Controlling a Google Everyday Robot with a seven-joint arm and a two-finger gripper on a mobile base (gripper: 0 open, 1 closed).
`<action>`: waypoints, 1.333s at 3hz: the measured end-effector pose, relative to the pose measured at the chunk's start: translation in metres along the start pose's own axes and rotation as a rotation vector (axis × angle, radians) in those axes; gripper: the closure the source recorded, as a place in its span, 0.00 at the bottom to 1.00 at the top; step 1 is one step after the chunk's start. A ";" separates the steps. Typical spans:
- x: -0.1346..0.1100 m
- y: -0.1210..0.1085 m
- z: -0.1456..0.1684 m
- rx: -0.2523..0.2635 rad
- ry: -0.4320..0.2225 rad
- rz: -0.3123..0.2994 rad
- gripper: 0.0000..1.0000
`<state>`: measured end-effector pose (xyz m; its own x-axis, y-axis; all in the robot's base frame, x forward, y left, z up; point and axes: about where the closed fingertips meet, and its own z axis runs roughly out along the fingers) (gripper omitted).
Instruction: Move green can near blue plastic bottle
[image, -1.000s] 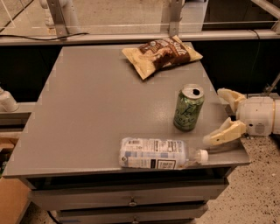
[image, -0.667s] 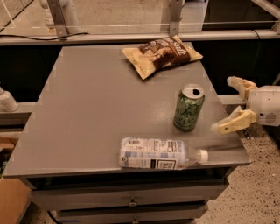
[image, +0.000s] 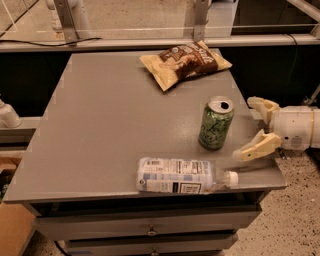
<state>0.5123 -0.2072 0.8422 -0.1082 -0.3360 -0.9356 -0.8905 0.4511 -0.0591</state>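
The green can (image: 216, 123) stands upright on the grey table (image: 110, 120), right of centre, its silver top open. The blue plastic bottle (image: 182, 176) lies on its side along the front edge, white cap pointing right, just in front of the can with a small gap between them. My gripper (image: 255, 127) comes in from the right at the table's right edge, level with the can. Its two pale fingers are spread apart and hold nothing. It sits a short way right of the can, not touching it.
A tan-and-brown snack bag (image: 186, 63) lies at the back of the table. A metal rail (image: 150, 43) runs behind the table. Drawers (image: 150, 230) sit below the front edge. A cardboard box (image: 12, 227) stands on the floor at the left.
My gripper drew back to the right from the can, then settled slightly closer again. The can, bottle and bag have not moved.
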 end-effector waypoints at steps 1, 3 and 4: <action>0.016 0.013 0.019 -0.095 0.022 0.028 0.00; 0.002 0.005 0.016 -0.132 0.073 -0.083 0.00; -0.016 -0.012 -0.012 -0.065 0.076 -0.139 0.00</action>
<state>0.5198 -0.2174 0.8617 -0.0126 -0.4541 -0.8909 -0.9258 0.3418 -0.1611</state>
